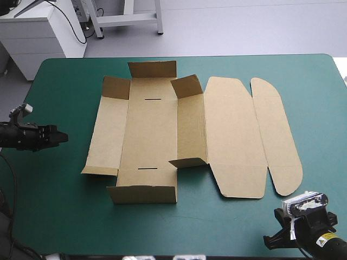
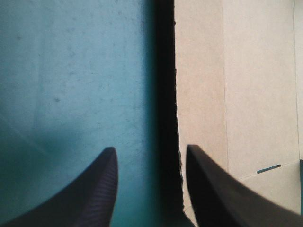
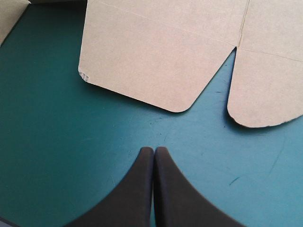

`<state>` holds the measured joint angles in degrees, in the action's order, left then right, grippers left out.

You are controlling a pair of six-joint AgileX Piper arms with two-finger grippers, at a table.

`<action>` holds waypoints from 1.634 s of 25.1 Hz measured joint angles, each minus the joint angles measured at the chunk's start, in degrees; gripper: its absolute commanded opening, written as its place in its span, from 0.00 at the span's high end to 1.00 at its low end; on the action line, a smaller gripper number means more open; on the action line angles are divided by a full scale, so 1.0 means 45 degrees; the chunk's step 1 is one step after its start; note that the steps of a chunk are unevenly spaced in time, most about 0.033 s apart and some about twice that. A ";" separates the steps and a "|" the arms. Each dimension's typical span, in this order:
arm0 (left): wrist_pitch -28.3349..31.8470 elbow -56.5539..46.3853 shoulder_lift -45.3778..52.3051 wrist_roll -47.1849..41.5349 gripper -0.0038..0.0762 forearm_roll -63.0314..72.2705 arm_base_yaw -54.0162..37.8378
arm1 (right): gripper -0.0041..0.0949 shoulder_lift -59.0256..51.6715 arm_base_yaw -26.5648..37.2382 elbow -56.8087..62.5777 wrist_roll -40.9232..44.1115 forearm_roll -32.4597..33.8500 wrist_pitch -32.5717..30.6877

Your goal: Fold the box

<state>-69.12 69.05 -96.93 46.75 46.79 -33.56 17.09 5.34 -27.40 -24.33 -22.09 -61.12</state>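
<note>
box [image 1: 149,135], brown sheet mostly flat on teal-green cover [image 1: 65,206]

Left gripper [image 2: 150,148]: black fingers [image 2: 102,194] stand well apart.
Box [image 2: 236,94]: brown board ahead of the gripper; its edge runs out from between the fingers, and one finger is over the board.
Shadow [image 2: 163,94]: dark strip along that edge.
Slot [image 2: 268,168]: short cut beside that finger.
Cover [image 2: 71,85]: teal-green, under the other finger.
</note>
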 measured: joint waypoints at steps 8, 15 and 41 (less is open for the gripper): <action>0.0137 0.0000 -0.1721 0.0057 0.39 0.0446 0.1275 | 0.97 0.0000 0.0000 0.0000 0.0000 0.0000 0.0000; 0.0152 0.0050 -0.2457 0.0130 0.39 0.0674 0.2811 | 0.97 0.0000 0.0000 0.0000 0.0000 0.0000 0.0000; 0.0226 0.0066 -0.2512 0.0287 0.96 0.2422 0.4073 | 0.97 0.0000 0.0000 0.0000 0.0000 -0.0012 0.0000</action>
<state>-68.11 69.34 -108.24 48.04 57.69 -15.23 17.09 5.34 -27.40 -24.33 -22.14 -61.12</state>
